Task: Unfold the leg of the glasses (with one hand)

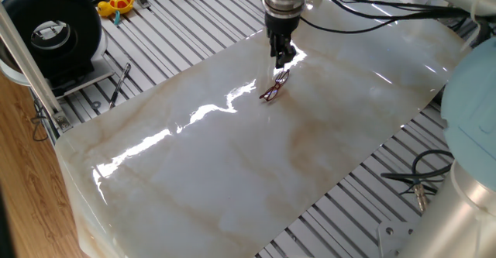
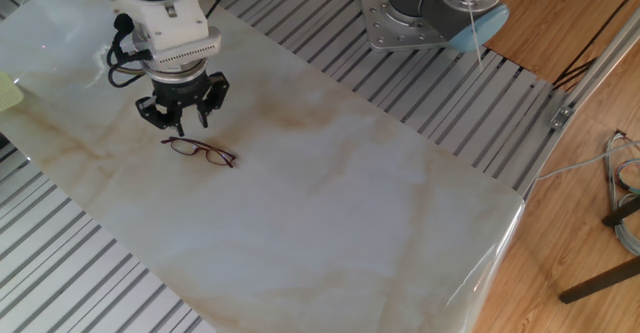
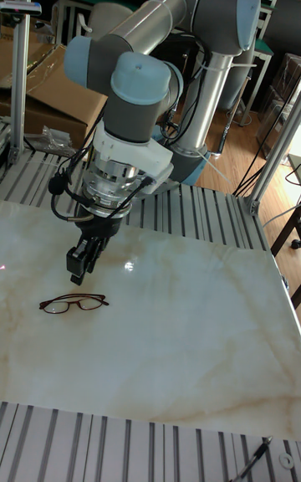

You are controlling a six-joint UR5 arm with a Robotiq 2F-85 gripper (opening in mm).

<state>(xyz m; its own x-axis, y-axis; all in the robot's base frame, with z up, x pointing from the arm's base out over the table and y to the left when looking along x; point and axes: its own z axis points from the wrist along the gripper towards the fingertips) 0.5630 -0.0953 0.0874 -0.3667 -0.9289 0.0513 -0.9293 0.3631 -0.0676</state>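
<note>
Marble-patterned surface [image 2: 400, 203] carries everything: the pincer [image 2: 180, 121] hangs empty, fingers slightly parted, just above the glasses [image 2: 200, 151] lying untouched near one end. Best descend gently beside one thin folded leg and sweep it outward.

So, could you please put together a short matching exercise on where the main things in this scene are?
Things:
1. glasses
2. claw
3. yellow toy
4. dark pen-like tool

Places:
A. on the slatted metal surface beside the slab
B. lying flat on the marble-look slab
C. near the keyboard at the far edge
D. above the slab, just beside the glasses

Pairs: 1-B, 2-D, 3-C, 4-A
</note>
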